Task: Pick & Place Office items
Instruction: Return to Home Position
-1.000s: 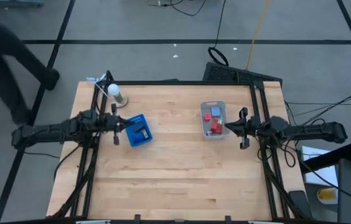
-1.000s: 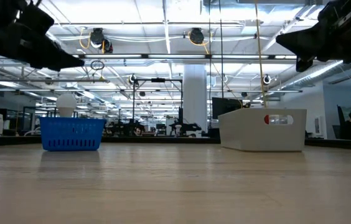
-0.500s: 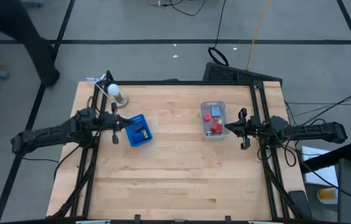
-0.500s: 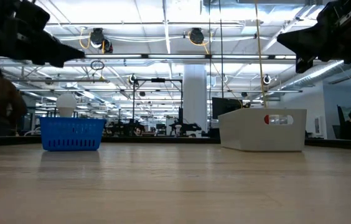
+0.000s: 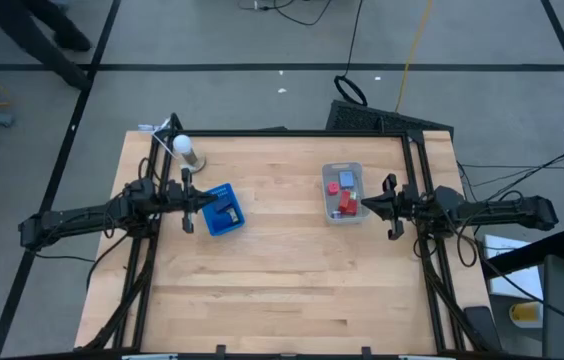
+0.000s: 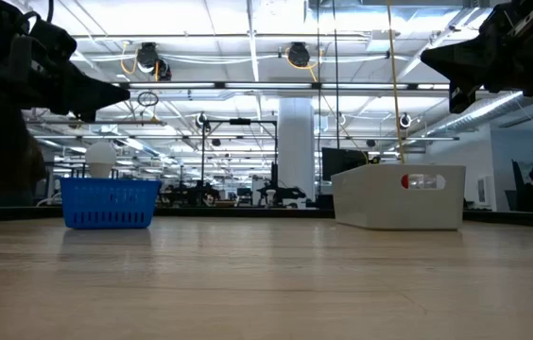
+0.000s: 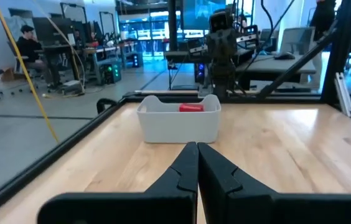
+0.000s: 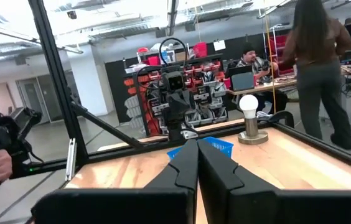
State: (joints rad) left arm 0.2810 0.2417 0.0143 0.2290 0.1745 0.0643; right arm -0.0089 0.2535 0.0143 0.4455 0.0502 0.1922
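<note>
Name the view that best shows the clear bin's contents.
High view: it looks straight down into the clear bin, showing its red pieces. Low view shows mostly wall; left wrist, one red piece above the rim; right wrist, nothing.

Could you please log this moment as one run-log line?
left tool shut, near blue rectangular mesh basket | right tool shut, near clear plastic bin | small red pieces in bin

Robotics lab, framed worktable, desks behind
</note>
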